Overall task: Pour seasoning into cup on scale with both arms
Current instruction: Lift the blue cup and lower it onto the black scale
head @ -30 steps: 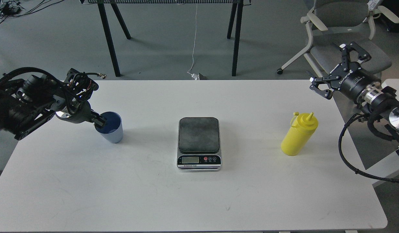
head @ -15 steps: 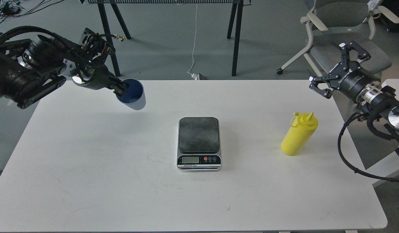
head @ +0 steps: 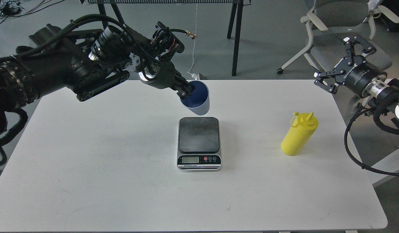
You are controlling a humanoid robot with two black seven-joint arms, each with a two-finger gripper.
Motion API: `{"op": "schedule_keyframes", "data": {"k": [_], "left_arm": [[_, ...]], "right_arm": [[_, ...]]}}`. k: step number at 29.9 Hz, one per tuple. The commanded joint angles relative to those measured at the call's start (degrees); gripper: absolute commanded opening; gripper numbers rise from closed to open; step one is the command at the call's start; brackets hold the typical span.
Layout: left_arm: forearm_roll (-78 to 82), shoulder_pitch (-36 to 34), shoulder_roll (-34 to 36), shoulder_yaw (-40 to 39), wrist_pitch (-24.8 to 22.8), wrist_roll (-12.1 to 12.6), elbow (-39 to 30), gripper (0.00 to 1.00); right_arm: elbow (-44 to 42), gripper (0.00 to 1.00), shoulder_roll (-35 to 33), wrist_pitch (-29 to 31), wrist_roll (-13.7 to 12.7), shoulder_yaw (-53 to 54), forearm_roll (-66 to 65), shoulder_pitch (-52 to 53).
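Left gripper (head: 186, 91): clamped on the rim of the cup (head: 197, 98); cup tilted, in the air above the far edge of the scale (head: 199, 143)
Right gripper (head: 339, 62): jaws spread wide; holding nothing
Seasoning (head: 298, 134): stood upright on the table (head: 89, 181), right of the scale, below the right gripper

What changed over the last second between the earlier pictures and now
The left gripper, clamped on the cup's rim, lifted the cup off the table's left side and carried it right, to just behind the scale. The right gripper rose slightly, open. The scale and the seasoning bottle stayed put.
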Motion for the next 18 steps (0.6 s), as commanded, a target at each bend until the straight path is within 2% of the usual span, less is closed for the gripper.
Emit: {"op": "schedule_keyframes", "data": {"k": [1,8,18], "left_arm": [[0.2,0.8,-1.9,0.3,0.0,0.0,0.3,0.03],[0.6,5.1,-2.1,0.3,0.0,0.0,0.6,0.04],[0.8,7.1,-2.4,0.3,0.0,0.0,2.4,0.05]], "right_arm": [[-0.1,1.0,-0.1,0.0,0.0,-0.1,0.0,0.0],[-0.1,1.0,0.0,0.0,0.0,-0.1,0.0,0.0],[-0.1,1.0,0.0,0.0,0.0,-0.1,0.0,0.0]]}}
